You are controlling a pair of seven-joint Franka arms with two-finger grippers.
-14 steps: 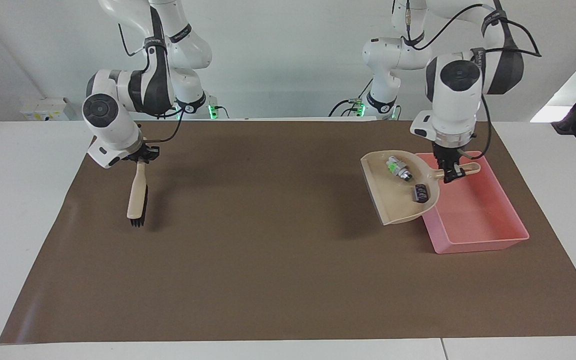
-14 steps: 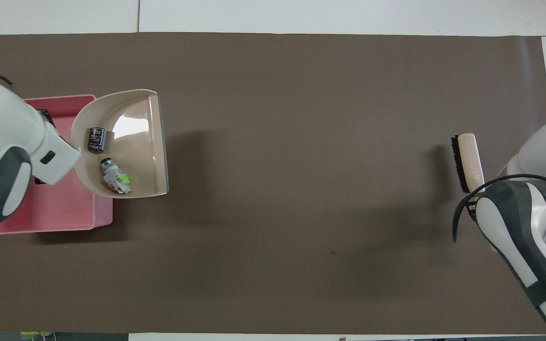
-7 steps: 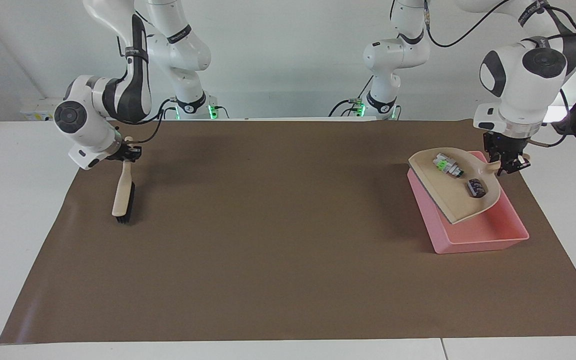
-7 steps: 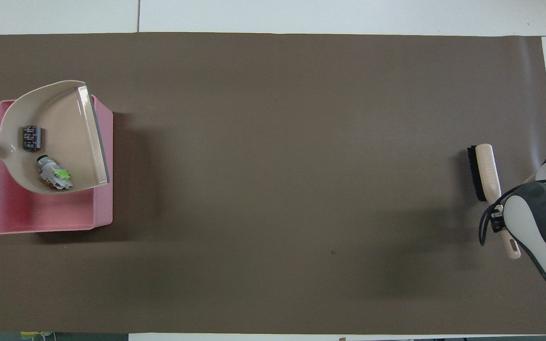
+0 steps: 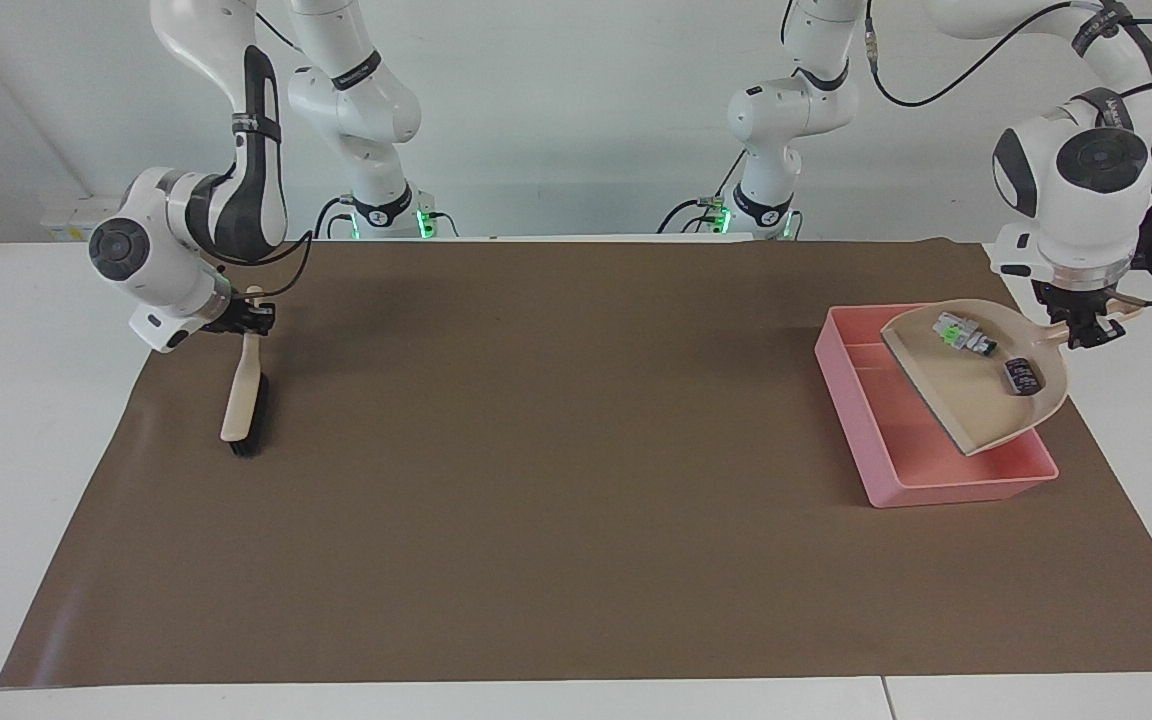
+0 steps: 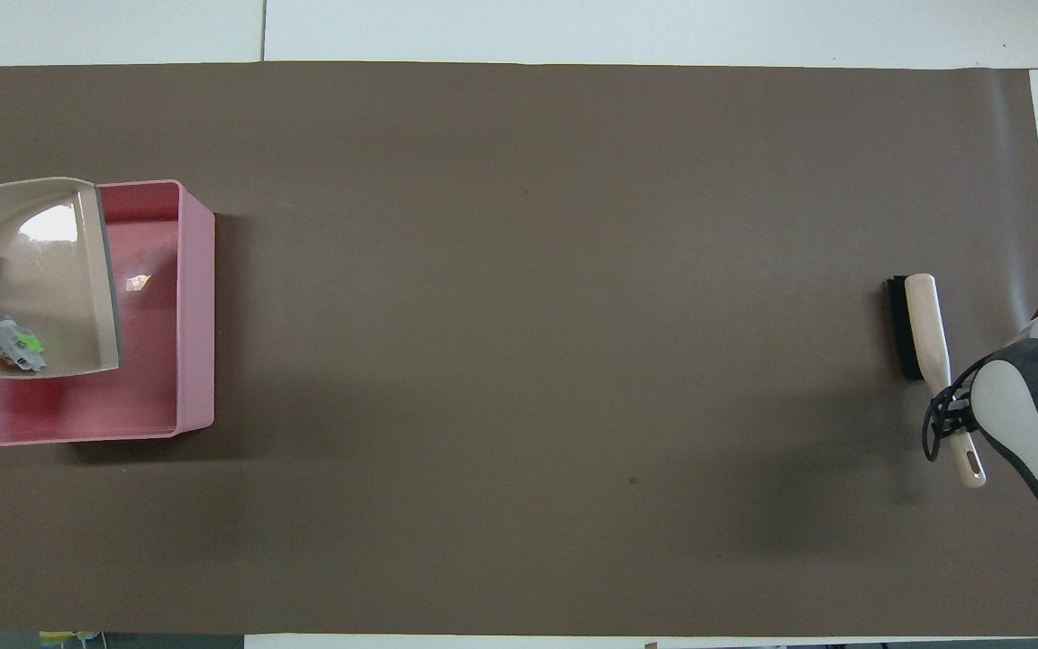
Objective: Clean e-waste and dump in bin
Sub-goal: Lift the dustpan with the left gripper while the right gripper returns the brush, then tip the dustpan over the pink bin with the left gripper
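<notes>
Right of frame: left gripper pinches the dustpan handle, holding it over the bin for tipping; e-waste remains inside. Left of frame: right gripper clamps the brush, parked aside.

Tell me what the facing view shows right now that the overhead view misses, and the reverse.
Facing view only: the left claw shut on the dustpan's handle, holding the dustpan tilted above the bin, and the right claw shut on the brush.
Overhead view only: the hole at the brush handle's end.
Both: the white part and black block in the dustpan, none in the bin.
</notes>
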